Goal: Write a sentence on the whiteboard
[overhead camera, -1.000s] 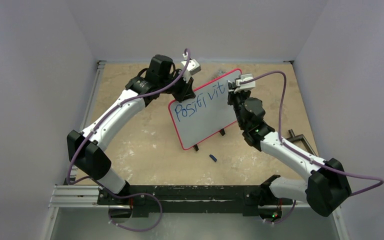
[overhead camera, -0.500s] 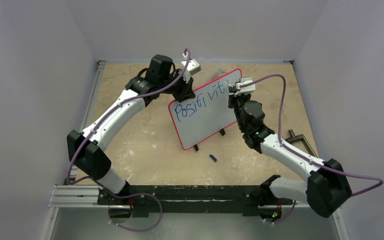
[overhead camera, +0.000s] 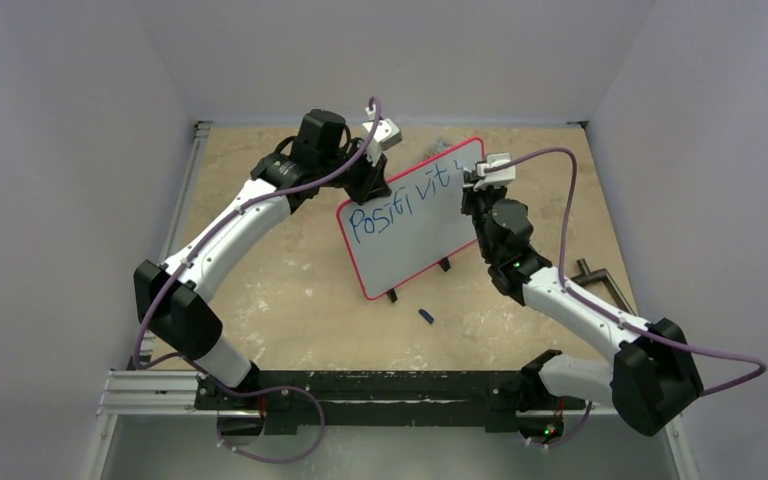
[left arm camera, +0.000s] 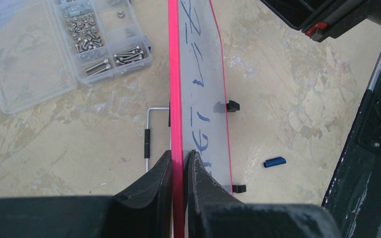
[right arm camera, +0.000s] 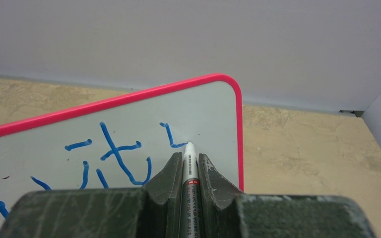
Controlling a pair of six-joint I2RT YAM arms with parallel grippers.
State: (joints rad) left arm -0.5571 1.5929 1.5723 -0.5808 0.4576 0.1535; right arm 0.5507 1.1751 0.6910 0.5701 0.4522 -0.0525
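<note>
My whiteboard (overhead camera: 410, 235) shows a glossy white face, a red frame and blue lettering. My marker (right arm camera: 189, 168) is white with a red band, my fingers (left arm camera: 149, 191) black. The table (overhead camera: 290, 290) is mottled beige, the small cap (overhead camera: 426, 315) blue.

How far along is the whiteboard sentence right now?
Done: blue lettering, roughly "Positi vit", runs across the whiteboard. In hand: the left pincer clamps its red edge; the right pincer holds a marker at a half-formed stroke near the corner. Left: the remaining letters.
</note>
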